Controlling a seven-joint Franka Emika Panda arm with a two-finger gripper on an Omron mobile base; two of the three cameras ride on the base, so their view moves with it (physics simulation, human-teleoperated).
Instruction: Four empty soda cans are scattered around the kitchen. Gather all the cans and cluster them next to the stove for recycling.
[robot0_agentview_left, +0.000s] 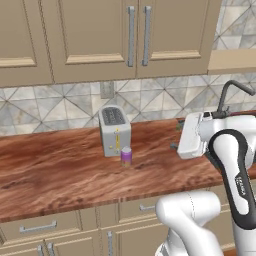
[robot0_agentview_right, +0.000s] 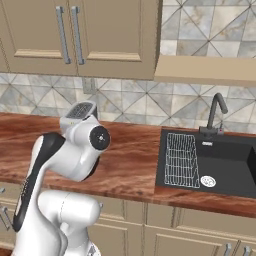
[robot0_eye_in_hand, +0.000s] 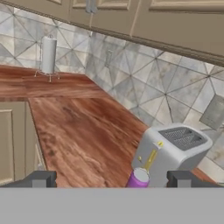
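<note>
- Soda can (robot0_agentview_left: 126, 156), pale purple w/ silver top, is standing upright on wooden counter (robot0_agentview_left: 60, 175), just in front of toaster (robot0_agentview_left: 115, 131), touching or nearly so; can't tell which.
- In hand view, can (robot0_eye_in_hand: 138, 179) is sitting low between the two finger tips, nearer the right one, ahead of gripper (robot0_eye_in_hand: 112, 179); apart from both tips.
- Gripper is standing wide open, jaws far apart, holding nothing.
- Finger tips (robot0_eye_in_hand: 41, 179) are showing dark and squarish at bottom of hand view, one each side of can.
- Toaster (robot0_eye_in_hand: 171, 151), grey w/ yellow lever, is sitting ahead and right of gripper, right behind can.
- Paper-towel roll (robot0_eye_in_hand: 48, 55), tall and white on wire stand, is standing far ahead and left of gripper, near tiled backsplash (robot0_eye_in_hand: 144, 87).
- In left base view, hand is hanging over counter to the right of can, well apart from it.
- Sink (robot0_agentview_right: 220, 160), black w/ wire rack and dark faucet, is lying behind gripper, on arm's far side from can.
- Wall outlet (robot0_agentview_left: 107, 89) is sitting on tiles above toaster, under beige upper cabinets (robot0_agentview_left: 100, 40).
</note>
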